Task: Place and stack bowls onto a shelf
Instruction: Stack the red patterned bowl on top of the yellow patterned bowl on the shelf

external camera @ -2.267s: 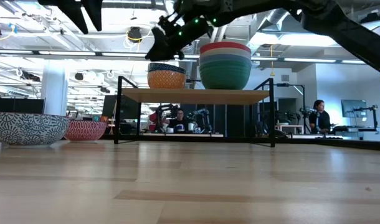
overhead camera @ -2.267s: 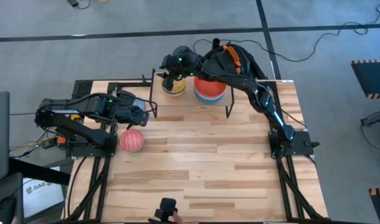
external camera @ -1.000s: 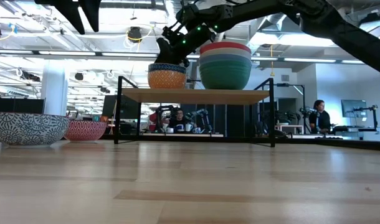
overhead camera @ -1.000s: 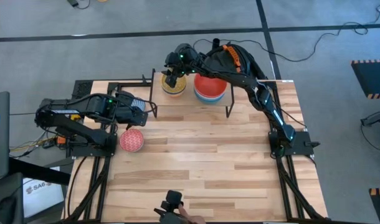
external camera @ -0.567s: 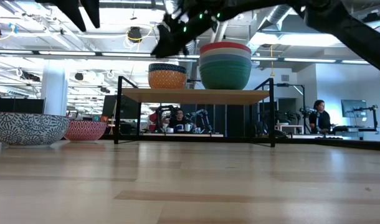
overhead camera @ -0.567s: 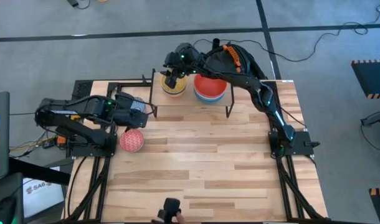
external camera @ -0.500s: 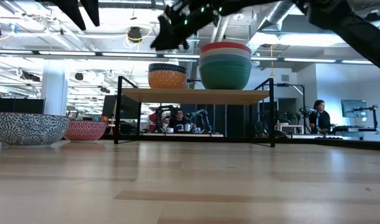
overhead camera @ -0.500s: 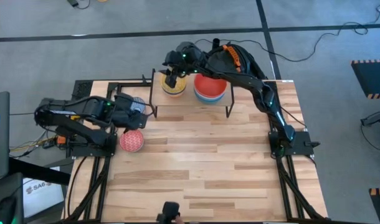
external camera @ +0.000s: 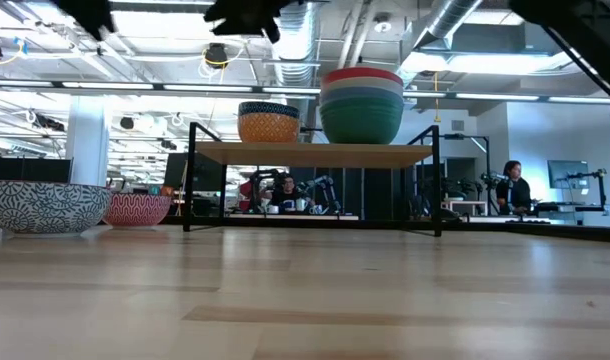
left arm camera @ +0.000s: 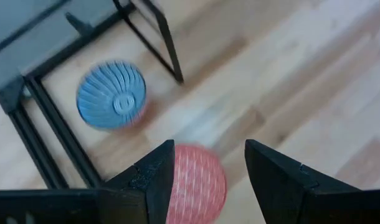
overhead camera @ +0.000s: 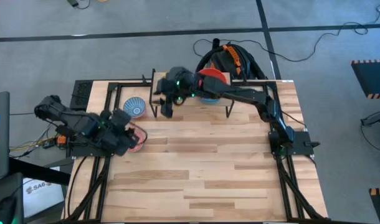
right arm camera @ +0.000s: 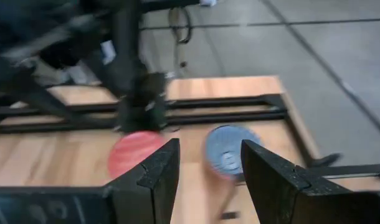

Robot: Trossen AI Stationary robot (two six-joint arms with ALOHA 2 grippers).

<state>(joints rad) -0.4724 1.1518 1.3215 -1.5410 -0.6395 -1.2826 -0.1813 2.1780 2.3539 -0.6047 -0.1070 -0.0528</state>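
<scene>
On the shelf [external camera: 315, 153] stand a yellow bowl [external camera: 267, 122] with a dark bowl nested in it and a stack [external camera: 361, 105] topped by the red bowl [overhead camera: 213, 77]. The pink patterned bowl [overhead camera: 136, 137] and the blue-and-white patterned bowl [overhead camera: 134, 107] sit on the table at the left. My left gripper [left arm camera: 209, 149] hovers open above the pink patterned bowl [left arm camera: 194, 183]. My right gripper [overhead camera: 166, 106] is open in the air on the near side of the shelf's left end, facing both table bowls [right arm camera: 137, 152]. In the high view the right arm hides the yellow bowl.
The shelf's black legs [overhead camera: 154, 102] stand close to the blue-and-white patterned bowl [left arm camera: 111, 95] and the right gripper. The left arm's black frame [overhead camera: 90, 149] runs along the table's left edge. Bare tabletop [overhead camera: 209, 168] lies toward the near edge.
My right gripper has lifted off the yellow bowl on the shelf and swung toward the near and left edges, past the shelf's front. My left gripper has moved from above the blue-and-white patterned bowl toward the near edge, over the pink patterned bowl. The bowls have stayed in place.
</scene>
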